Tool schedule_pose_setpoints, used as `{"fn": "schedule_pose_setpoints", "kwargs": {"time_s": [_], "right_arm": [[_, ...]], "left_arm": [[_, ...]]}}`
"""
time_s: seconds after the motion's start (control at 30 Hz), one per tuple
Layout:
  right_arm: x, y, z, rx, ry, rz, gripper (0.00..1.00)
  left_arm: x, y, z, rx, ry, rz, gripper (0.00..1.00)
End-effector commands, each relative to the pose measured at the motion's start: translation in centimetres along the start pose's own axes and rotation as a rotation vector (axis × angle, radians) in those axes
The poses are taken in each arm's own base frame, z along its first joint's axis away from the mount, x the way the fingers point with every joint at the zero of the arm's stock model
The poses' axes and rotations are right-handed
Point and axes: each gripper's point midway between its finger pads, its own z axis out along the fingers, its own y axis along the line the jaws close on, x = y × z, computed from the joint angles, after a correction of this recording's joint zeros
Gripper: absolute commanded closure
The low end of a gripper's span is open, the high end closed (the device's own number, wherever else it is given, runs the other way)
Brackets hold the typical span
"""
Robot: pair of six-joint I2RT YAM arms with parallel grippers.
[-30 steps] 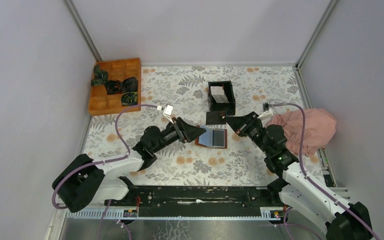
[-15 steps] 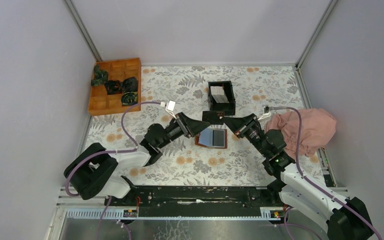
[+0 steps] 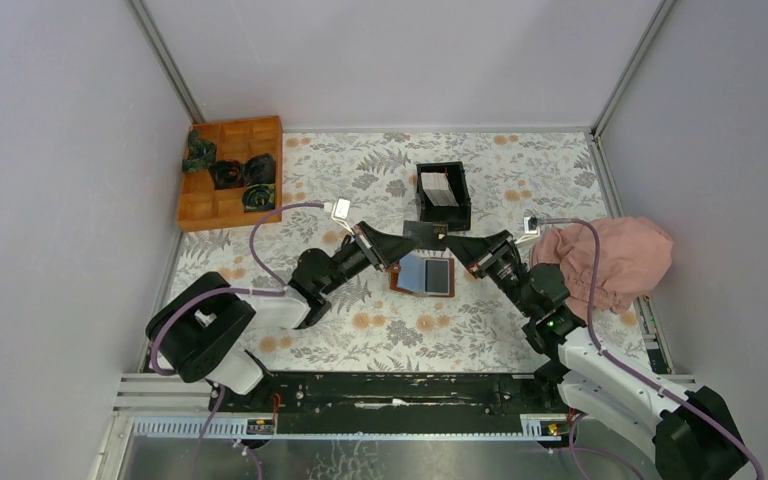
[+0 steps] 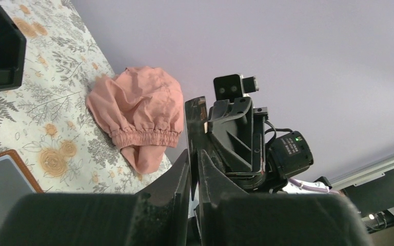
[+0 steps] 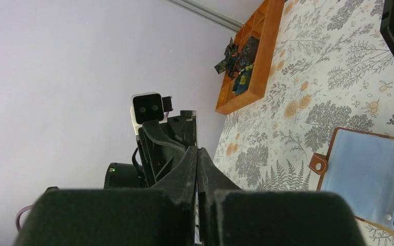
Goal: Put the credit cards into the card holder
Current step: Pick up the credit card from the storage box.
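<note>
The left gripper [image 4: 195,154] and the right gripper [image 5: 196,149] meet tip to tip. Each is pinched narrowly on one thin dark flat plate [image 3: 421,231]. The reddish-brown leather card holder [image 3: 423,276] lies open on the flowered table, just at 6 o'clock from this plate. The pale grey credit cards [image 3: 438,188] stand in the black square box [image 3: 457,212] at 12 o'clock.

L tool [image 3: 410,248] closed, R tool [image 3: 453,240] closed
</note>
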Motion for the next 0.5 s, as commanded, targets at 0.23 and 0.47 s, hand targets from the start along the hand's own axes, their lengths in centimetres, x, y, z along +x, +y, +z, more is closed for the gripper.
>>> {"fn": "schedule_pose_setpoints", "kwargs": {"time_s": [0.23, 0.47], "right_arm": [[0.1, 0.2, -0.6, 0.03, 0.029, -0.155, 0.61], [-0.2, -0.6, -1.7, 0.148, 0.123, -0.415, 0.49]], "left_arm": [[-1.6, -2.0, -0.3, 0.09, -0.007, 0.058, 1.0], [0.9, 0.7, -1.0, -0.033, 0.262, 0.188, 1.0]]}}
